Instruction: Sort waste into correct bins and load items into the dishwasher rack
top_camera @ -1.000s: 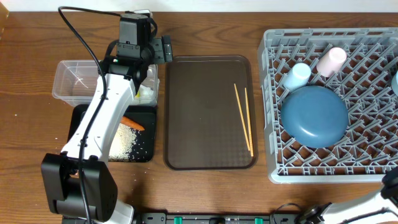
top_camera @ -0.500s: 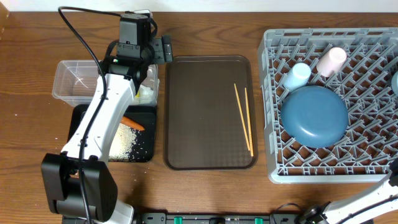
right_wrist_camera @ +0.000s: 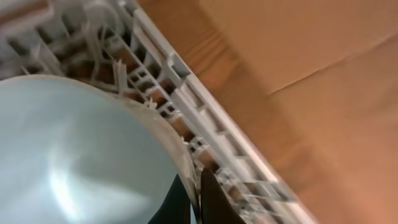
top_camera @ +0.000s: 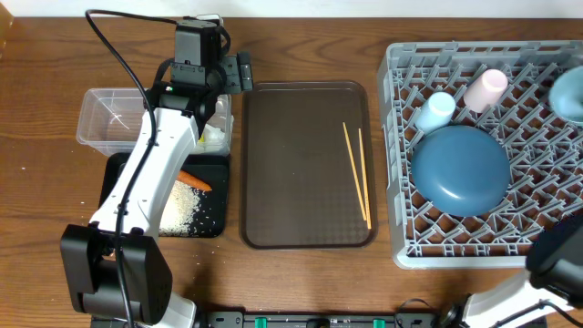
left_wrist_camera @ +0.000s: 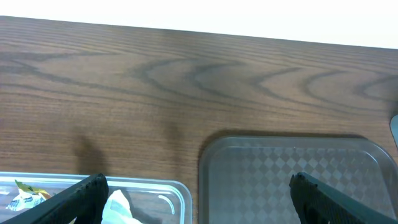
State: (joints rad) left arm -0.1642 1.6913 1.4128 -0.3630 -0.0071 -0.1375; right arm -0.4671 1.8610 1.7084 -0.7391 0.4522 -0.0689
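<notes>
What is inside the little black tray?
An orange carrot and a heap of white rice grains lie in the black tray. The left arm covers part of it, so anything beneath is hidden.

The left arm [top_camera: 150, 178] is a long white shell with rounded edges on the left side of the overhead frame, above a boxy black base joint [top_camera: 114, 273] at lower left. A thin black cable [top_camera: 114, 41] loops through the upper left to a squarish black wrist block [top_camera: 196, 50] with a small green light beside it. The left gripper [left_wrist_camera: 199, 180] has matt black fingers [left_wrist_camera: 71, 202] with slanted tips. The right arm [top_camera: 551, 260] shows at lower right as a blurred dark block over a white link. The right gripper [right_wrist_camera: 195, 202] has narrow black fingertips [right_wrist_camera: 211, 199].
</notes>
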